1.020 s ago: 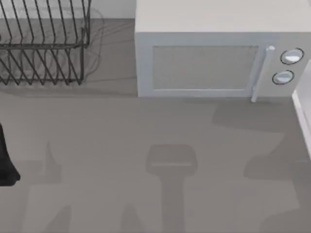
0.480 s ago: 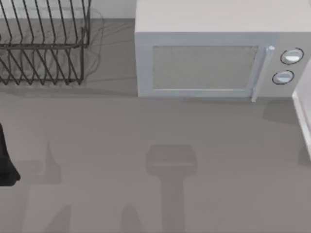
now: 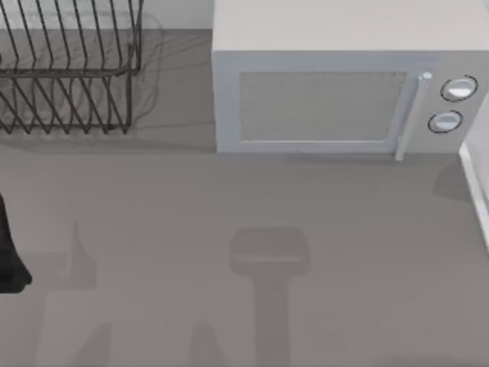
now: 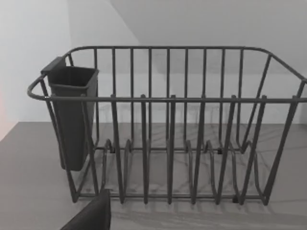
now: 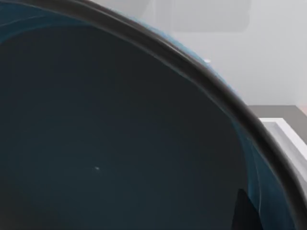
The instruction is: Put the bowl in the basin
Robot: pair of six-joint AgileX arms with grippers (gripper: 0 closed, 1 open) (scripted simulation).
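The bowl [image 5: 110, 143] sits right up against the right wrist camera, with a glossy dark blue inside and a dark rim curving across the picture. A dark fingertip [image 5: 244, 211] of my right gripper lies over the bowl's inside near its rim, and the gripper is shut on the bowl. Beyond the rim is the basin's white edge [image 5: 283, 132], which in the top view is a white strip [image 3: 477, 183] at the table's right edge. My left arm [image 3: 9, 252] is parked at the table's left edge.
A white microwave [image 3: 328, 84] stands at the back centre-right, door shut. A dark wire dish rack [image 3: 69, 69] with a cutlery cup [image 4: 72, 115] stands at the back left. Grey table top [image 3: 244, 306] spreads across the front.
The dark shadow on the table's right side has slid rightward and shrunk to a patch by the basin's edge. The left arm has not moved.
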